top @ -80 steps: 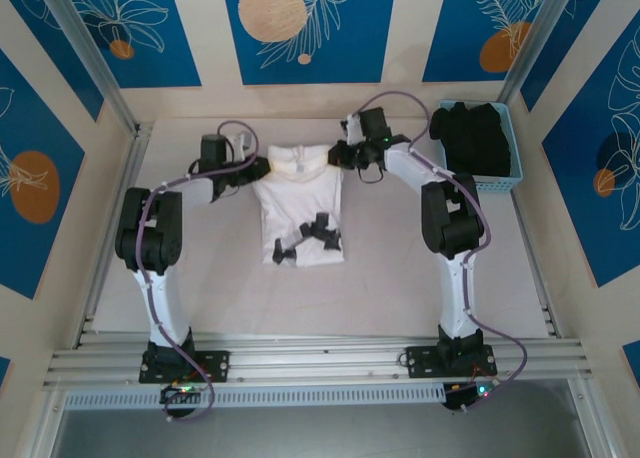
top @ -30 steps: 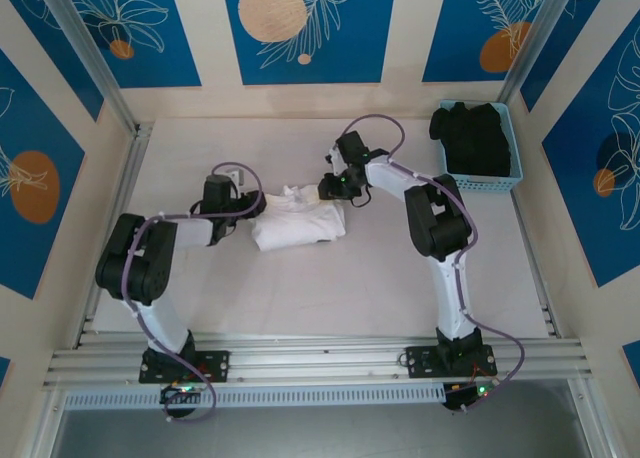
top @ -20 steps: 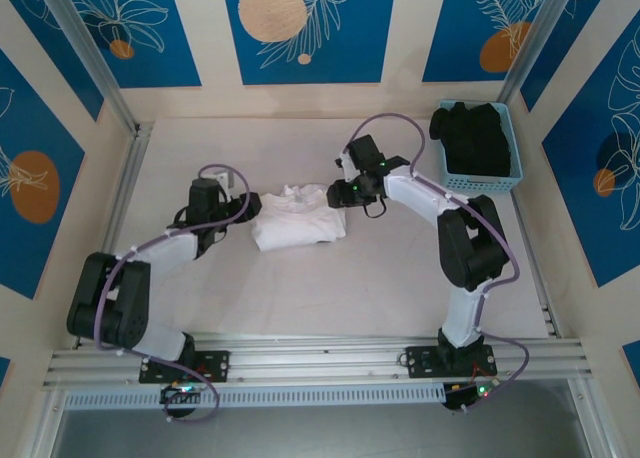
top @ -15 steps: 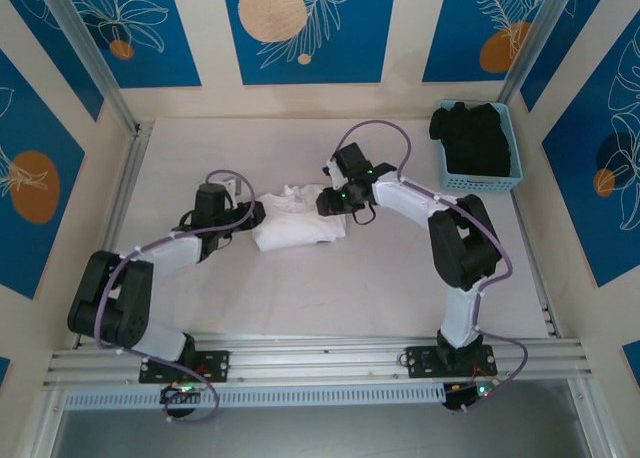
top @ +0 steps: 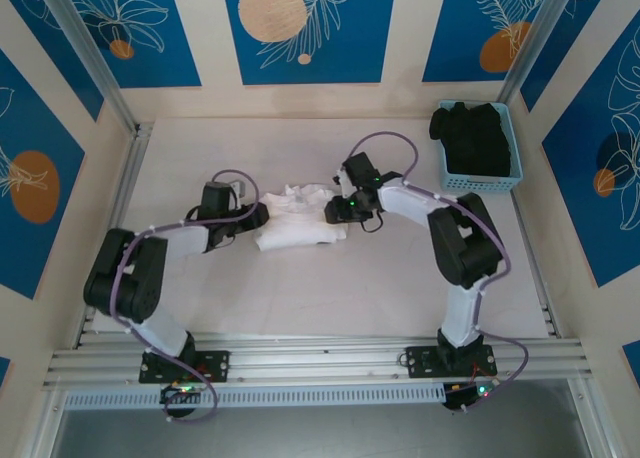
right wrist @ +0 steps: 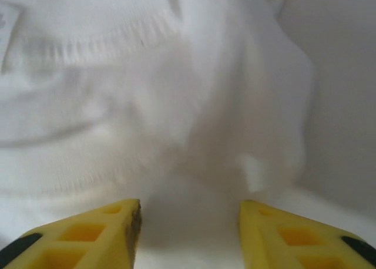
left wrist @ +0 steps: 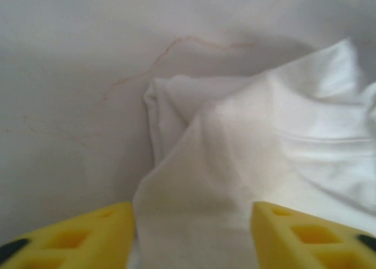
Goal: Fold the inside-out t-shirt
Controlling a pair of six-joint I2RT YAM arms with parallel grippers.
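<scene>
While t-shirt (top: 298, 220) lies between them | left gripper (left wrist: 192, 209) spread, straddling its edge | right gripper (right wrist: 189, 205) spread likewise

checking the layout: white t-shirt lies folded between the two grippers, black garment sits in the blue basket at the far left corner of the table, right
Wrong side: the top external view shows the blue basket with the black garment at the far right corner of the table. The white t-shirt does lie folded between the left gripper and the right gripper.

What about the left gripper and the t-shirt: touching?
Cannot tell. Left wrist view: the t-shirt fills the opening of the left gripper, but may lie lower.
</scene>
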